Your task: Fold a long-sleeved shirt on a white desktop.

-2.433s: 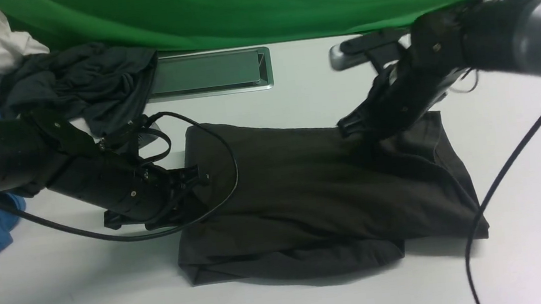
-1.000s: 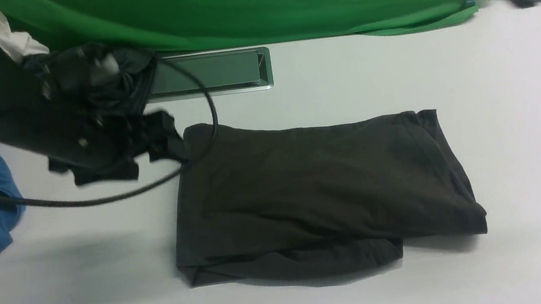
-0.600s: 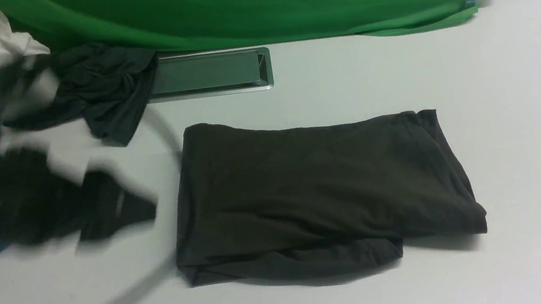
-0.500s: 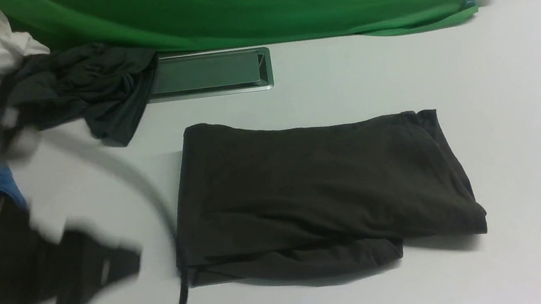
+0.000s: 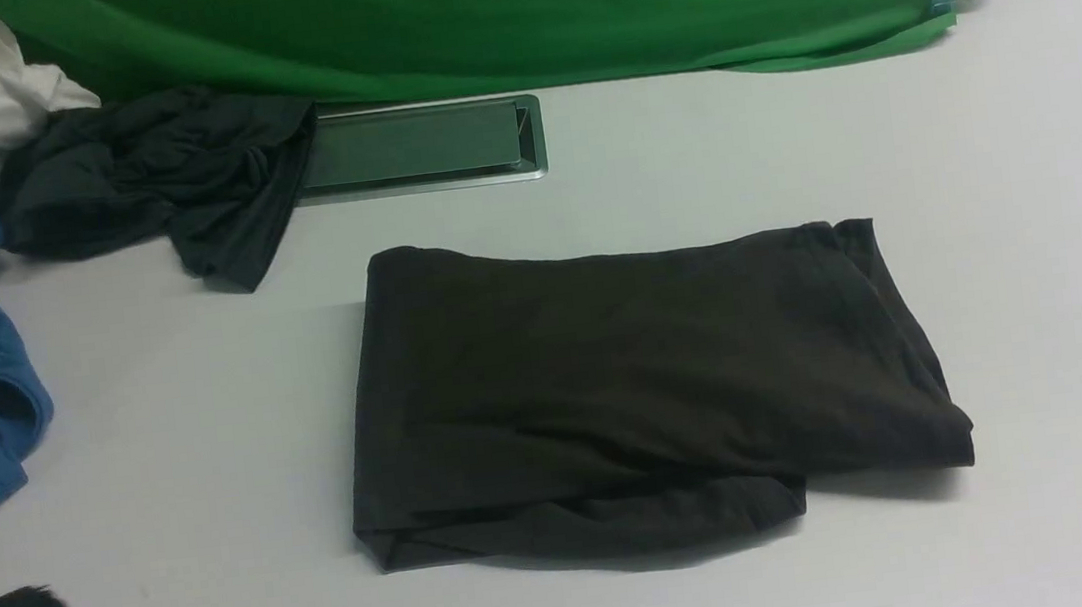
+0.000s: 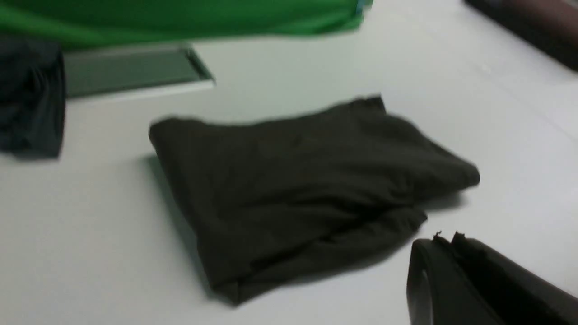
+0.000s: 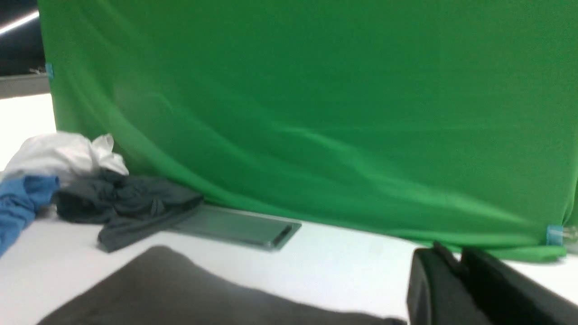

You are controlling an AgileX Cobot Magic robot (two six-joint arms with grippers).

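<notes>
The long-sleeved shirt [image 5: 645, 383] lies folded in a compact rectangle on the white bench [image 5: 992, 196], ahead of and apart from both closed, empty pincers [image 6: 445, 239], so folding appears complete, needing only retreat.

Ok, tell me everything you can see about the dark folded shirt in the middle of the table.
The long-sleeved shirt is a dark olive-brown, near-black soft knit, folded into a rough rectangle lying flat on the white desktop. Several layers are stacked, with a lower layer sticking out along the near edge and the right end slightly rumpled. No sleeves, print or label show. It lies apart from the other garments at the left, in front of the metal slot, and no gripper touches it.
</notes>
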